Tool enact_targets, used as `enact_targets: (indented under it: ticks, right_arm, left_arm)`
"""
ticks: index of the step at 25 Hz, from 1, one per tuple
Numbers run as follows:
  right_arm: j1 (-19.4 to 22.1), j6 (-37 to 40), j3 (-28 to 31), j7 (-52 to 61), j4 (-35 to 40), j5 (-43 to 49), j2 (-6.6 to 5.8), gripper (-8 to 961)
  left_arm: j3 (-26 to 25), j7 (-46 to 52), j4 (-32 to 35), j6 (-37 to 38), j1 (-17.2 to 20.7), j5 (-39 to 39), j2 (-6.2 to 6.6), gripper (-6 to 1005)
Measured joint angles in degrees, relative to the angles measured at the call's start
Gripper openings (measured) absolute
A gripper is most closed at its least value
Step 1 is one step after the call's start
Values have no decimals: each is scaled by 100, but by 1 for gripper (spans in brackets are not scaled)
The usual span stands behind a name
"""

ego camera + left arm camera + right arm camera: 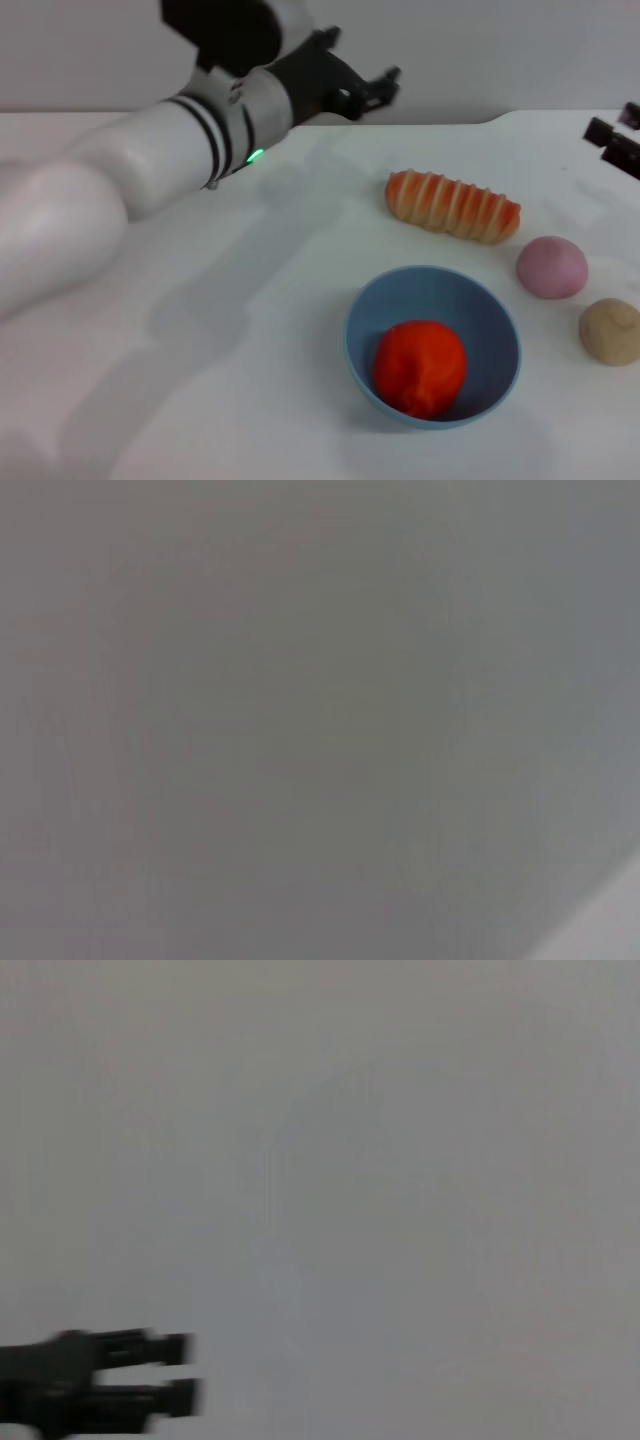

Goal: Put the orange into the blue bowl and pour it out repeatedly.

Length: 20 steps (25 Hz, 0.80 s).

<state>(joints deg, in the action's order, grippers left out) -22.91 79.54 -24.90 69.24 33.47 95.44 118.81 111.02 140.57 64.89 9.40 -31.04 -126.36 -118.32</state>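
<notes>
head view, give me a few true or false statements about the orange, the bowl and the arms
1. The orange lies inside the blue bowl. True.
2. The striped bread loaf is in the bowl too. False: it lies on the table beyond the bowl.
3. The left gripper is raised near the table's far edge, away from the bowl. True.
4. The pink ball touches the orange. False: it sits outside the bowl, on its right.
5. The right gripper holds the bowl. False: it is at the far right edge, off the bowl.
</notes>
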Motion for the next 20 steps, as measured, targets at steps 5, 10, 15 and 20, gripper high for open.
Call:
enact_targets:
  ticks: [5, 10, 15, 20]
  right_arm:
    - [160, -378, 10, -1603, -790, -1224, 13, 664]
    - [305, -445, 14, -3335, -1702, -2755, 16, 664]
    - [323, -354, 12, -4650, -2711, -4198, 25, 664]
    - [399, -72, 16, -4829, -3238, -4852, 33, 664]
  left_arm:
    - [825, 64, -585, -2015, 297, 40, -18, 812]
    - [1648, 325, -1047, -3710, 583, 41, -31, 813]
    - [2585, 1168, -1961, -5702, 827, 34, -52, 813]
    - [3080, 1628, -2496, -6564, 875, 42, -65, 813]
